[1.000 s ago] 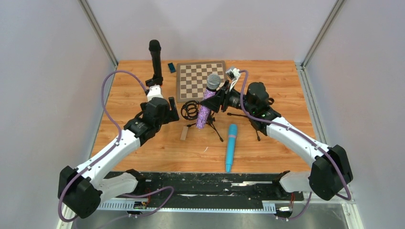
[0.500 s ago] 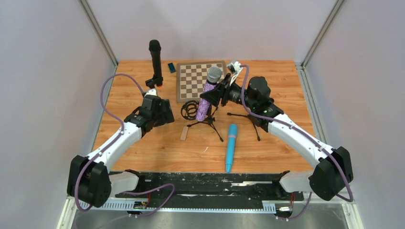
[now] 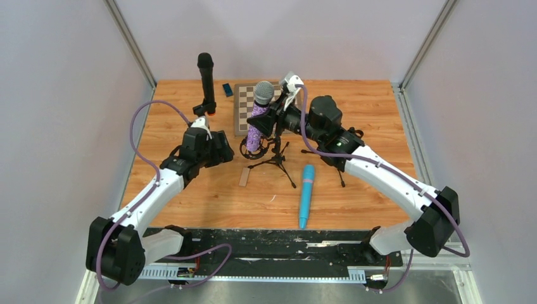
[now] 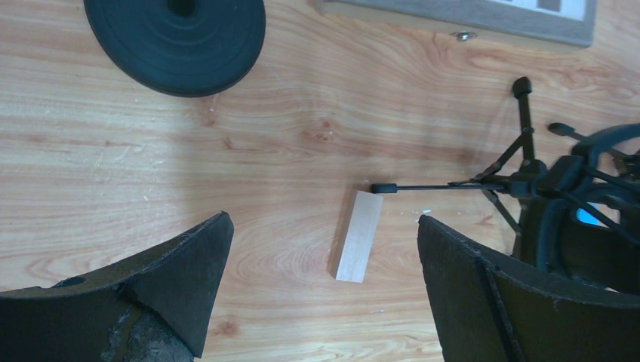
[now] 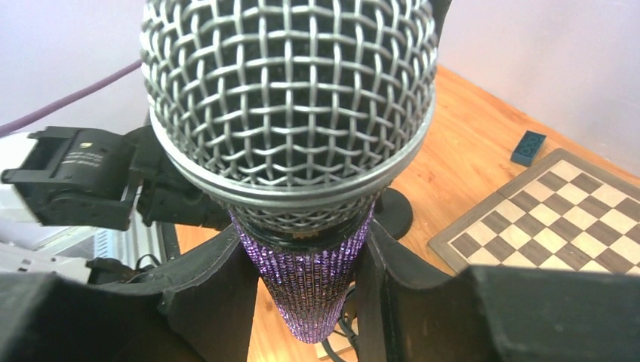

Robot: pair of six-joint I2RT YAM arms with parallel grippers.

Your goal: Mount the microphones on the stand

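the light blue microphone [image 3: 306, 193] is laid flat nearest. only in the left wrist view is the left tool [image 4: 321, 230] seen spread wide over a wooden block [image 4: 358, 235] by the stand [image 4: 528, 181]. the purple microphone [image 5: 290, 113] is clamped below its grille in the right tool [image 5: 306, 253]; the black microphone [image 3: 206, 79] is stood farthest.

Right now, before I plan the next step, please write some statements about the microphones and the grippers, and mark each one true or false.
1. The right gripper holds the purple microphone with its grille up. True.
2. The light blue microphone stands upright. False: it lies flat on the table.
3. The left gripper is open and empty. True.
4. The black microphone lies on the chessboard. False: it stands upright, to the left of the chessboard.
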